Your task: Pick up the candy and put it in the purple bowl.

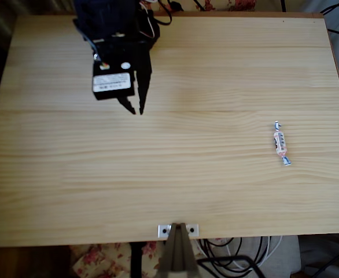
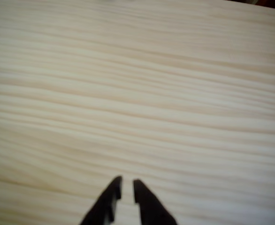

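Soft daylight, faint shadows; wrist view blurred, washed-out.

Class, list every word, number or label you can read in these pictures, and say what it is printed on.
No text is readable.
White sticker on the arm above the claw: print too blurred to read.
Candy wrapper: markings too small to read.

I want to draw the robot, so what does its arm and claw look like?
The arm is dark, nearly black, and blocky. A white label with small print sits on its wrist. Red and orange wires loop near the top. The claw has two thin, black, pointed fingers, like a beak.
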Available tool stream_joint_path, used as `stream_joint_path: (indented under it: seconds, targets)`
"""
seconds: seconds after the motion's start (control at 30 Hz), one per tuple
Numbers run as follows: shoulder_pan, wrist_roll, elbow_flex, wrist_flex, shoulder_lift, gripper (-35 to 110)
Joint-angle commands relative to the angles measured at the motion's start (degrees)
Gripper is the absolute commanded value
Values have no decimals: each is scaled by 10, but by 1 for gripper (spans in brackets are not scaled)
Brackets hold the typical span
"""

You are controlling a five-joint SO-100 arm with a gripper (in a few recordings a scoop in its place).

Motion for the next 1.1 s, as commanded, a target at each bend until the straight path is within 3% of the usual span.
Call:
stream_joint_path:
  seconds: [0.0,1.07]
  targets:
    - [-3,-2,-14,4,8,3]
    - [3,4,-14,4,8,3]
